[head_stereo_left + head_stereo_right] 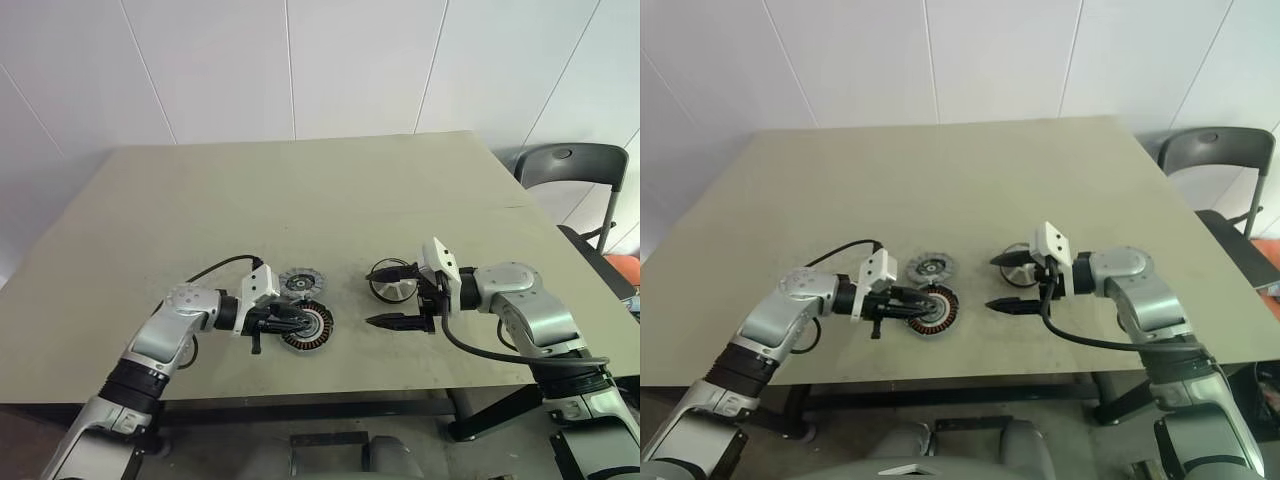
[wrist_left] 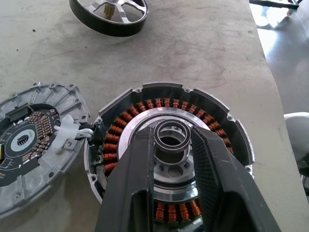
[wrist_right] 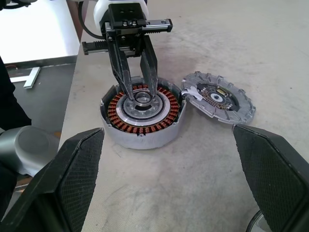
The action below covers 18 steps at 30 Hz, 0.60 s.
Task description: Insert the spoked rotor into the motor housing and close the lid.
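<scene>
On the left, the left gripper reaches down into the motor housing, its two black fingers set on either side of the silvery centre hub. They appear to be clamped on that hub, though the wrist view leaves a sliver of doubt as to whether both pads truly touch the ring. Such a hold reads as a way of pinning the housing to the table so that it cannot slide or turn while something is pressed into it. The housing lies flat with its copper windings facing up, the cavity open and ready.

Just beside the housing, on the side farther from the robot, rests the lid. It lies with its inner face up, showing a dark circuit board, and a short white-sleeved lead links it to the housing's rim. That tether probably explains why it sits so close: it cannot be laid far away.

Further right, the spoked rotor rests on the table, well apart from the housing, not yet inserted.

On the far right, the right gripper hangs just beside the rotor with its fingers spread wide and nothing between them, pointing towards the housing. It seems poised to take the rotor next.

No brand, label or legible writing can be made out on any part; the board's markings are too fine to read.
</scene>
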Each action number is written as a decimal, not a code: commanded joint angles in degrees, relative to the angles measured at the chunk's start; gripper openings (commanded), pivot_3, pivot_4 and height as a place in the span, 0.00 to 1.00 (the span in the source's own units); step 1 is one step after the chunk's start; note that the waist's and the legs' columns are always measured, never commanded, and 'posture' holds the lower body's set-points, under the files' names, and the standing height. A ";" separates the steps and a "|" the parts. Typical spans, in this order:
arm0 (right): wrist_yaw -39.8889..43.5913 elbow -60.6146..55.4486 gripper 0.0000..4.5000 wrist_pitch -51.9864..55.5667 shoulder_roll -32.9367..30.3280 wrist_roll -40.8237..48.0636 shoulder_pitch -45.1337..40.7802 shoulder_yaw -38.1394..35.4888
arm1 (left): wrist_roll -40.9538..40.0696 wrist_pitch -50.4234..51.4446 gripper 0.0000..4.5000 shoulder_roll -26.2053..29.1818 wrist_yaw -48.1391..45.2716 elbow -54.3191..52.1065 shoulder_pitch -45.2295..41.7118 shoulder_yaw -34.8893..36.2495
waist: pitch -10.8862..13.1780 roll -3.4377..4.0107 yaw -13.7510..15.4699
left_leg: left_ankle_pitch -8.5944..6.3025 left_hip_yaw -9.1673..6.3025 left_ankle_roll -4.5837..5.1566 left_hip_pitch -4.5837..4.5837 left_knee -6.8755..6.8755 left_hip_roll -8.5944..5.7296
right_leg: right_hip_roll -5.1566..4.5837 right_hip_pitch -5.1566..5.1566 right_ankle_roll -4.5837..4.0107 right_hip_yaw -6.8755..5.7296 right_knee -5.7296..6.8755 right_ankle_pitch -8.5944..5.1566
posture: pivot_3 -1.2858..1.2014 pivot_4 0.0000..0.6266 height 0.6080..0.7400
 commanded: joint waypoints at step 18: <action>-0.18 -2.51 1.00 0.02 0.41 0.99 -1.72 -0.95 | 0.28 0.70 0.40 0.45 -1.84 -0.01 -2.12 0.69 | 0.00 0.00 -0.03 | 0.00 0.00 0.00 0.01 0.01 0.00 | 0.00 0.00 0.01 0.00 0.01 0.01 | 0.52 0.00 1.00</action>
